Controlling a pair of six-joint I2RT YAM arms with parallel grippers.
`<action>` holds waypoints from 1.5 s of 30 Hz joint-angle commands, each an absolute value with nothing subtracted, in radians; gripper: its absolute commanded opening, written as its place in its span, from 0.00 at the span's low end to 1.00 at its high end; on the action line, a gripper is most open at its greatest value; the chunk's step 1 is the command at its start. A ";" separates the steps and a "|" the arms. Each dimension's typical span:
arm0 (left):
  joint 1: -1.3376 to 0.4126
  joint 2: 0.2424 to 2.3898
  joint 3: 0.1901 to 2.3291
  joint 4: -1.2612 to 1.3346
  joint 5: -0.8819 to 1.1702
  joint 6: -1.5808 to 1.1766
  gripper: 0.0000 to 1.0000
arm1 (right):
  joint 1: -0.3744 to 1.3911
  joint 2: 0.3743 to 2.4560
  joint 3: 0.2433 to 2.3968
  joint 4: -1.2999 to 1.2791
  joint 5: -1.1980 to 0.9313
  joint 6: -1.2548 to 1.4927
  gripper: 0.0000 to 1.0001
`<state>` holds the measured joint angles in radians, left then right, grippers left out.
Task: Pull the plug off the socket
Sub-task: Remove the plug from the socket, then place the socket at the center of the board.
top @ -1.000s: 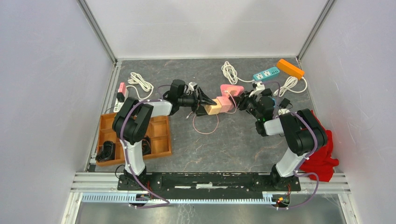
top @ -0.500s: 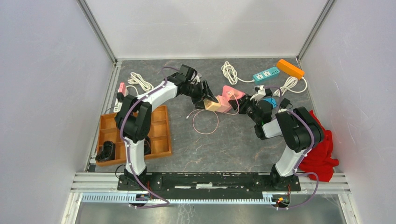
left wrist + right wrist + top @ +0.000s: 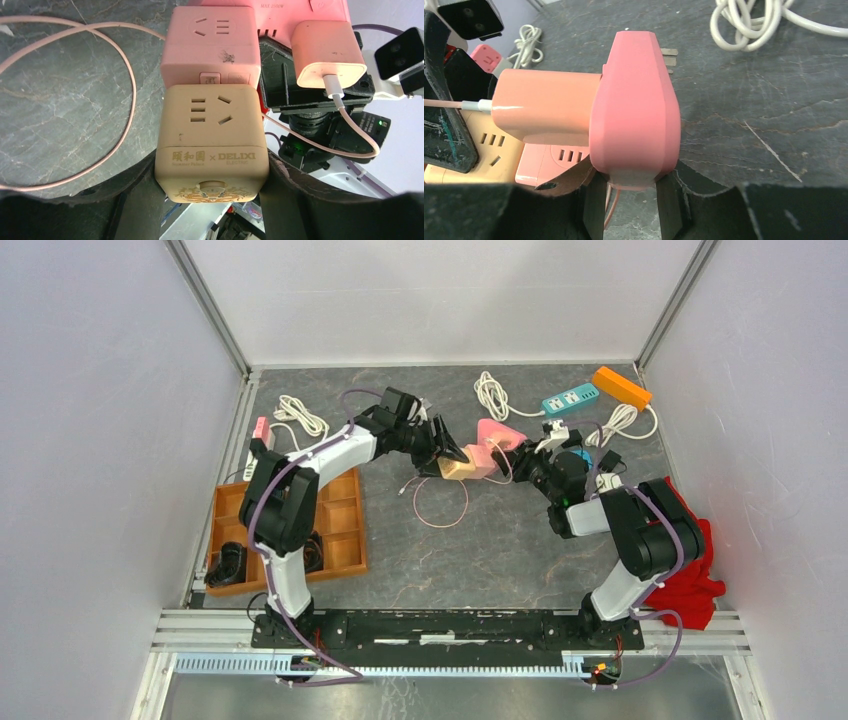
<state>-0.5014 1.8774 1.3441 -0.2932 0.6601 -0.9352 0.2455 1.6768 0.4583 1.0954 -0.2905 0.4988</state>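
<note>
My left gripper is shut on a beige cube socket, one finger on each side. The beige cube is still joined end to end with a pink cube socket. The pink cube sits against a larger pink socket block, which my right gripper is shut on at its base. A pink charger with a thin pink cable is plugged into that block. The whole cluster is at mid-table.
A pink cable loop lies just in front of the cluster. White coiled cords, a teal strip and an orange strip lie at the back. A wooden tray is at left, a red cloth at right.
My left arm has swung its wrist toward the back and now comes at the beige cube from the far left. The socket cluster has shifted slightly; the cubes stay joined.
</note>
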 commanded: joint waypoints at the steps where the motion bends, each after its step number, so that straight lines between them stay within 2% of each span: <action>1: -0.470 1.710 1.280 -0.184 0.725 -1.008 0.02 | 0.182 1.676 0.465 1.100 -0.233 0.447 0.00; 8: -0.480 1.608 1.108 0.037 0.700 -1.198 0.02 | 0.178 1.677 0.462 1.115 -0.221 0.466 0.00; 12: -0.552 1.597 1.050 0.222 0.632 -1.352 0.02 | 0.198 1.644 0.448 1.132 -0.171 0.429 0.00; 15: -0.608 1.603 1.062 0.263 0.598 -1.397 0.02 | 0.199 1.649 0.450 1.126 -0.152 0.412 0.00; 20: -0.614 1.547 1.067 0.177 0.597 -1.354 0.02 | 0.190 1.661 0.456 1.114 -0.148 0.402 0.00; 28: -0.489 1.347 0.923 0.110 0.631 -1.299 0.02 | 0.186 1.693 0.479 1.106 -0.210 0.404 0.00; 36: -0.433 1.305 0.875 0.200 0.705 -1.224 0.02 | 0.188 1.812 0.565 1.150 -0.479 0.506 0.01; 40: -0.408 1.281 0.825 0.262 0.753 -1.143 0.02 | 0.191 1.879 0.633 1.111 -0.559 0.555 0.23; 45: -0.384 1.225 0.799 0.239 0.757 -1.017 0.02 | 0.196 1.947 0.723 1.004 -0.590 0.567 0.72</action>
<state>-0.4030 1.3067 0.7906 0.1364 0.6956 -1.1637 0.1879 1.9007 0.6487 1.0737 -0.5156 0.5564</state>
